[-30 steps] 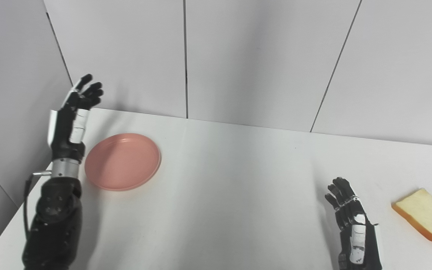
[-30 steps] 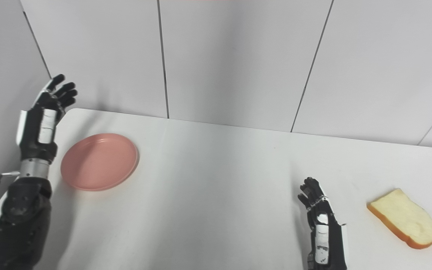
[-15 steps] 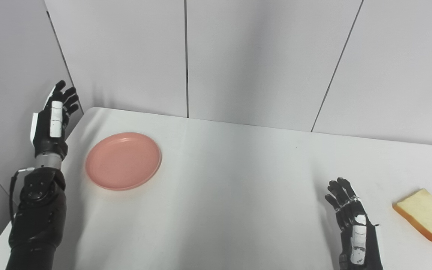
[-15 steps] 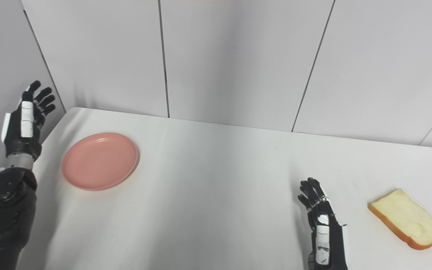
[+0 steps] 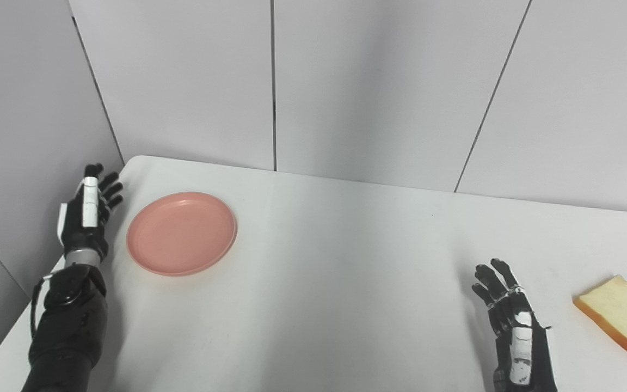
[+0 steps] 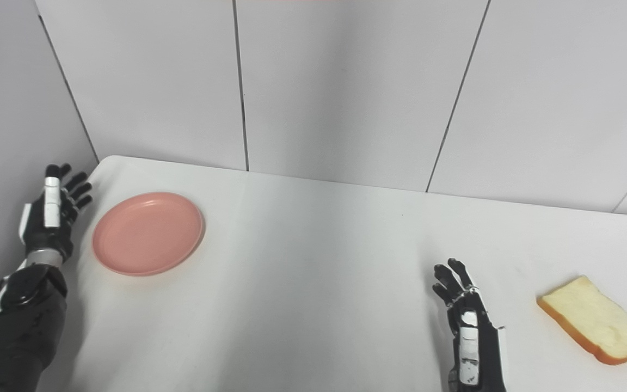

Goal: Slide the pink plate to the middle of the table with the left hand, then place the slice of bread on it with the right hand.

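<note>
A round pink plate (image 5: 181,233) lies flat on the white table (image 5: 335,261) at its far left. My left hand (image 5: 87,209) is open, fingers spread and pointing away, at the table's left edge just left of the plate and apart from it. A slice of bread (image 5: 621,317) with an orange crust lies flat near the right edge. My right hand (image 5: 512,326) is open and empty over the table's front right, left of the bread and apart from it.
Grey wall panels (image 5: 346,81) stand close behind the table and along its left side (image 5: 19,136), next to my left hand. Bare tabletop (image 6: 313,283) lies between the plate and my right hand.
My left hand has come down from raised above the table's far left corner to the left edge beside the plate. The plate, bread and right hand have stayed put.
</note>
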